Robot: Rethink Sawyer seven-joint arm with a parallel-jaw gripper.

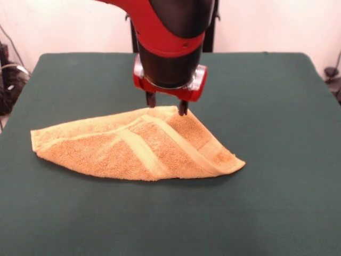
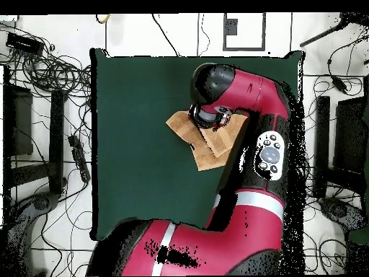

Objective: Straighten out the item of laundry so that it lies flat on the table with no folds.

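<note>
The gripper (image 1: 167,110) hangs at a tilt from the red and black arm (image 1: 170,37) over the far edge of the towel (image 1: 138,146), its two dark fingers (image 1: 183,108) set a little apart with their tips at or just above the cloth; from the front view it is not possible to tell whether they pinch the towel's edge or only touch it, so what the gripper has hold of, if anything, cannot be told. The golden-orange towel lies on the dark green bench (image 1: 277,202), roughly in the middle of it and well clear of every edge. It is not flat: it is folded over itself into a rough triangle, with a long rounded end reaching toward the left of the front view and a pointed corner toward the right. Flat woven bands cross its upper layer, one running diagonally down to the pointed corner and another running beside it nearer the middle, and the fold lines show as raised ridges in the terry pile. In the overhead view the arm (image 2: 252,144) reaches across the bench (image 2: 137,144) and covers much of the towel (image 2: 209,155), so only parts of the orange cloth show on either side of the wrist.
</note>
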